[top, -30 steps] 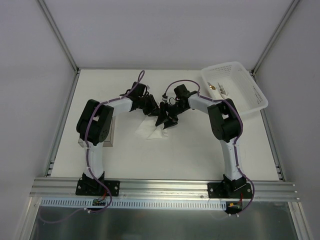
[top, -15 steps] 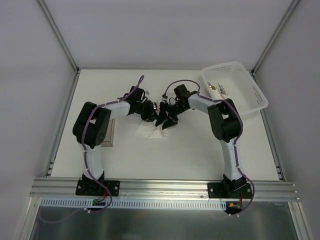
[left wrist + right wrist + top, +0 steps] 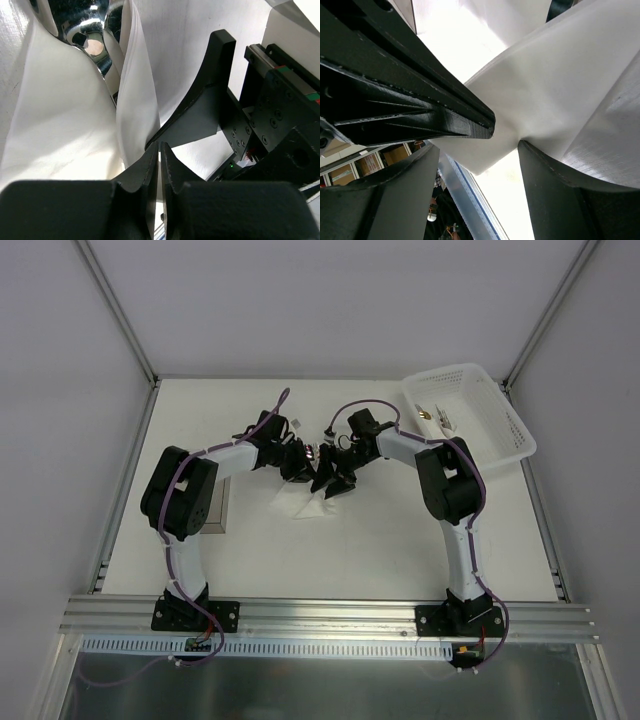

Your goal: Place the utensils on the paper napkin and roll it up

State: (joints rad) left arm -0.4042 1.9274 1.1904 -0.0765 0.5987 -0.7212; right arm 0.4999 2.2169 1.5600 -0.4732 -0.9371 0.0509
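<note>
Paper napkin (image 3: 303, 503) lies bunched on the table (image 3: 380, 550) right under the two claws, which meet tip to tip above it. Left claw (image 3: 159, 148) has its fingers pressed together with only a hairline slit between them, nipping a thin upright fold of the paper at their tips. Just beyond those tips a shiny spoon (image 3: 82, 27) lies among the folds of the sheet, partly covered. Right claw (image 3: 506, 136) faces the left one from the opposite side. Its fingers stand wide around a bulky fold of the napkin, both tips against the paper. More silver cutlery (image 3: 437, 416) sits in the white lattice basket (image 3: 500, 445), well off behind the right claw's arm. A clear box (image 3: 217, 512) rests off to the side of the left claw, half hidden by its arm
</note>
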